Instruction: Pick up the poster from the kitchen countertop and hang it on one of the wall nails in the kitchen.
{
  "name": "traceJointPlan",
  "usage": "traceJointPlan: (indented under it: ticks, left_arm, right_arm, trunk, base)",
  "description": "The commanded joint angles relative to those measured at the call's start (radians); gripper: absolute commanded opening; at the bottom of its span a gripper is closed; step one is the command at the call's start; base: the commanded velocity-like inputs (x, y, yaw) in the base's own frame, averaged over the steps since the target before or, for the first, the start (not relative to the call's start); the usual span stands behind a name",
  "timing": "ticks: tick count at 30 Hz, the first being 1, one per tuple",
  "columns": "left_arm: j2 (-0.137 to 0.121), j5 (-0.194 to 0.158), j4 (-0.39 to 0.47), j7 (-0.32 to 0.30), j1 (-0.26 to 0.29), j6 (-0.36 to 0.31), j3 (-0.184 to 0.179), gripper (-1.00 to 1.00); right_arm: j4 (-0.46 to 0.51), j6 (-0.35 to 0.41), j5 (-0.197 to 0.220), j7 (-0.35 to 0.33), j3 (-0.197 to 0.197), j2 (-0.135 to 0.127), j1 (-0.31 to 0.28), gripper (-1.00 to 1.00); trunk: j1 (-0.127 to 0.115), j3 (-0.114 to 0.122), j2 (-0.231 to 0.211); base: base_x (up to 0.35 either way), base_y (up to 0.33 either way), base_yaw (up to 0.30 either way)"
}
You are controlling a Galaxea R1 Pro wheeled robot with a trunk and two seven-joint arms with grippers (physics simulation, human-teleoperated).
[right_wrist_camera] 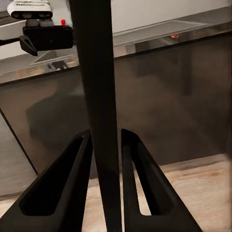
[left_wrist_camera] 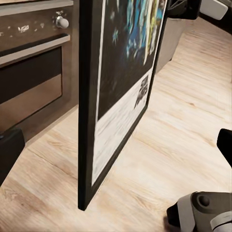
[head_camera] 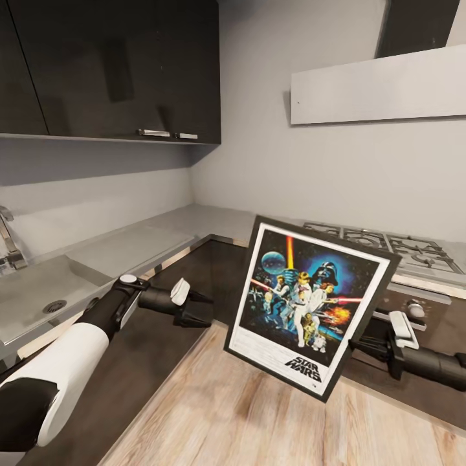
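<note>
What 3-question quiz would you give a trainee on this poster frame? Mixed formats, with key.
1. True or false: the poster lies flat on the kitchen countertop.
2. Multiple choice: which gripper holds the poster? A) left gripper B) right gripper C) both
3. Fill in: in the head view, the gas hob sits ___ the poster.

Key:
1. False. It is held up in the air over the wood floor, tilted.
2. B. The right wrist view shows its jaws closed on the poster's black edge; the left gripper is apart from it.
3. Behind.
</note>
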State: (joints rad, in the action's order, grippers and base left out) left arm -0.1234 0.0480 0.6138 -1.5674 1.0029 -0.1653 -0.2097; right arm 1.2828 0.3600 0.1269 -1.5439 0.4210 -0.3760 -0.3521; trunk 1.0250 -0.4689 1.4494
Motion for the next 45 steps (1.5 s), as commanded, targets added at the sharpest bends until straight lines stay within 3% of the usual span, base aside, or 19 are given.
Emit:
traceJointPlan:
  ticks: [1, 5, 8, 12, 16, 21, 24, 25, 28, 29, 32, 34, 38, 39, 45]
  left_arm:
    - [0.0, 0.003, 0.001, -0.003, 0.0, -0.01, -0.002, 1.0]
    - [0.0, 0.003, -0.001, -0.003, -0.011, -0.01, -0.003, 1.0]
    - [0.002, 0.003, -0.001, -0.003, -0.049, -0.009, -0.003, 1.0]
    - [0.003, 0.002, -0.002, 0.001, -0.109, -0.008, -0.004, 1.0]
    - [0.006, 0.001, -0.002, 0.113, -0.166, -0.005, -0.005, 1.0]
    - [0.007, -0.001, -0.001, 0.3, -0.339, 0.005, -0.005, 1.0]
    - [0.007, -0.003, 0.0, 0.353, -0.391, 0.014, -0.004, 1.0]
    - [0.004, -0.031, -0.004, 0.38, -0.447, 0.071, -0.001, 1.0]
    - [0.002, -0.079, -0.053, 0.388, -0.477, 0.115, 0.001, 1.0]
    - [-0.001, -0.154, -0.258, 0.42, -0.496, 0.272, 0.046, 1.0]
    - [-0.011, -0.163, -0.355, 0.509, -0.498, 0.341, 0.077, 1.0]
    - [-0.015, -0.165, -0.384, 0.525, -0.498, 0.359, 0.082, 1.0]
    - [-0.031, -0.204, -0.452, 0.536, -0.498, 0.379, 0.085, 1.0]
    - [-0.04, -0.241, -0.485, 0.542, -0.498, 0.393, 0.086, 1.0]
    - [-0.071, -0.375, -0.565, 0.568, -0.498, 0.457, 0.086, 1.0]
  right_arm:
    - [0.0, 0.013, 0.001, -0.005, 0.003, 0.0, -0.001, -1.0]
    - [0.0, 0.013, -0.002, -0.004, 0.011, -0.002, -0.001, -1.0]
    - [0.0, 0.013, -0.004, -0.004, 0.022, -0.003, 0.0, -1.0]
    - [-0.003, 0.013, -0.005, -0.005, 0.084, -0.003, 0.006, -1.0]
    - [-0.003, 0.014, -0.006, -0.005, 0.095, -0.003, 0.009, -1.0]
    - [-0.005, 0.017, -0.006, -0.005, 0.098, -0.003, 0.01, -1.0]
    - [-0.005, 0.018, -0.006, -0.005, 0.098, -0.003, 0.011, -1.0]
    - [-0.005, 0.019, -0.006, -0.005, 0.1, -0.003, 0.011, -1.0]
    - [-0.005, 0.019, -0.006, -0.005, 0.103, -0.003, 0.011, -1.0]
    - [-0.005, 0.019, -0.006, -0.005, 0.104, -0.002, 0.011, -1.0]
    - [-0.005, 0.019, -0.006, -0.005, 0.104, -0.001, 0.011, -1.0]
    - [-0.005, 0.019, -0.006, -0.005, 0.104, -0.001, 0.011, -1.0]
    - [-0.005, 0.019, -0.006, -0.005, 0.104, -0.001, 0.011, -1.0]
    - [-0.005, 0.019, -0.006, -0.005, 0.104, -0.001, 0.011, -1.0]
    - [-0.006, 0.019, -0.007, -0.004, 0.104, -0.001, 0.011, -1.0]
  trunk:
    - [0.0, -0.001, 0.001]
    - [0.0, -0.001, 0.001]
    - [0.0, -0.001, 0.001]
    - [0.0, -0.001, 0.001]
    - [0.0, -0.001, 0.001]
    - [0.0, -0.001, 0.001]
    - [0.0, -0.001, 0.001]
    - [0.0, -0.001, 0.001]
    - [0.0, -0.001, 0.001]
    - [0.0, -0.001, 0.001]
    - [0.0, -0.001, 0.001]
    - [0.0, -0.001, 0.001]
    - [0.0, -0.001, 0.001]
    - [0.0, -0.001, 0.001]
    - [0.0, -0.001, 0.001]
  base:
    - [0.0, 0.0, 0.0]
    - [0.0, 0.0, 0.0]
    - [0.0, 0.0, 0.0]
    - [0.0, 0.0, 0.0]
    - [0.0, 0.0, 0.0]
    - [0.0, 0.0, 0.0]
    - [0.0, 0.0, 0.0]
    - [0.0, 0.0, 0.0]
    - [0.0, 0.0, 0.0]
    - [0.0, 0.0, 0.0]
    - [0.0, 0.0, 0.0]
    - [0.0, 0.0, 0.0]
    - [0.0, 0.0, 0.0]
    - [0.0, 0.0, 0.0]
    - [0.0, 0.0, 0.0]
